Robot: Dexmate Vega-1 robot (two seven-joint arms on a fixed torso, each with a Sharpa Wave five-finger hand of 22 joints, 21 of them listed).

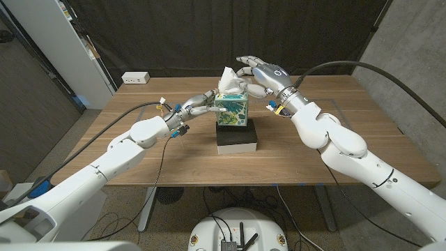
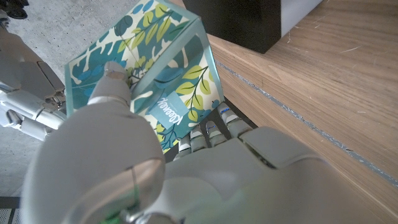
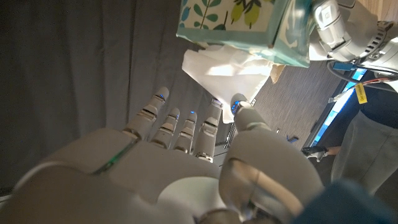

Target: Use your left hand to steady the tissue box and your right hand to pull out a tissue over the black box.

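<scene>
A teal tissue box [image 1: 231, 111] with a leaf print is held in the air above the black box [image 1: 237, 134] at the table's middle. A white tissue [image 1: 226, 78] sticks up from its top. My left hand [image 1: 198, 104] grips the box from its left side, thumb [image 2: 114, 81] on one face and fingers [image 2: 211, 132] on another. My right hand [image 1: 259, 74] hovers above and behind the box with its fingers spread, their tips close to the tissue. In the right wrist view the thumb tip [image 3: 239, 103] sits right at the tissue [image 3: 227, 70] edge, with nothing pinched.
A white power strip [image 1: 136, 78] lies at the table's [image 1: 139, 157] back left corner. Cables trail from both forearms over the wood. A dark curtain hangs behind the table and a white cabinet [image 1: 70, 49] stands at far left.
</scene>
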